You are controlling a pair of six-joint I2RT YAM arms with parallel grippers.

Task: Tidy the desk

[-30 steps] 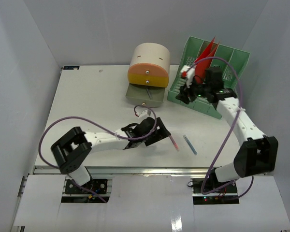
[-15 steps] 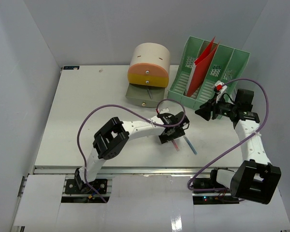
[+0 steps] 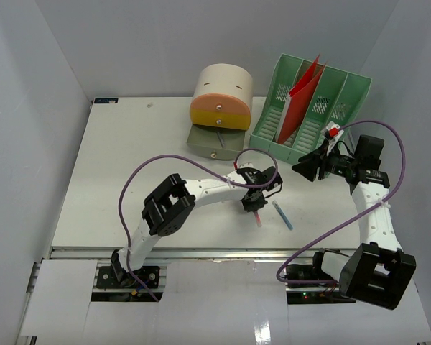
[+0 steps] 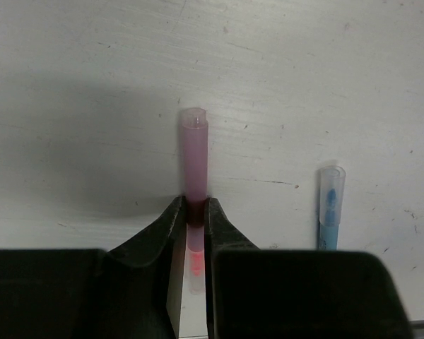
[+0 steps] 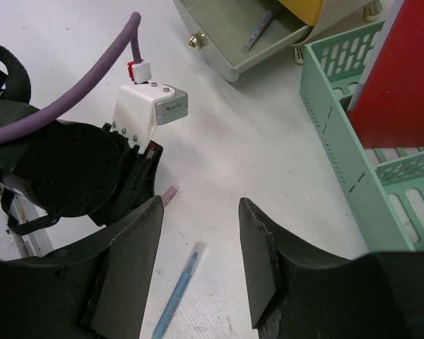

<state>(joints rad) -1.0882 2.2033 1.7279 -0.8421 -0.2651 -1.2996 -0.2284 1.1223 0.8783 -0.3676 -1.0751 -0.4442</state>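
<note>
On the white desk lies a pink pen, and my left gripper is shut on its lower half, low over the tabletop. In the top view the left gripper is at the desk's front middle, the pink pen poking out toward the front edge. A blue pen lies loose just to its right, also seen as the blue pen from the left wrist. My right gripper hovers open and empty in front of the green file rack.
A green slotted file rack holding a red folder stands at the back right. The cream round drawer unit stands at the back middle, its bottom drawer pulled open, with a pen inside.
My left arm swung right to the pink pen and its jaws closed on it. My right arm drew back from the file rack, leaving the red folder in it.
</note>
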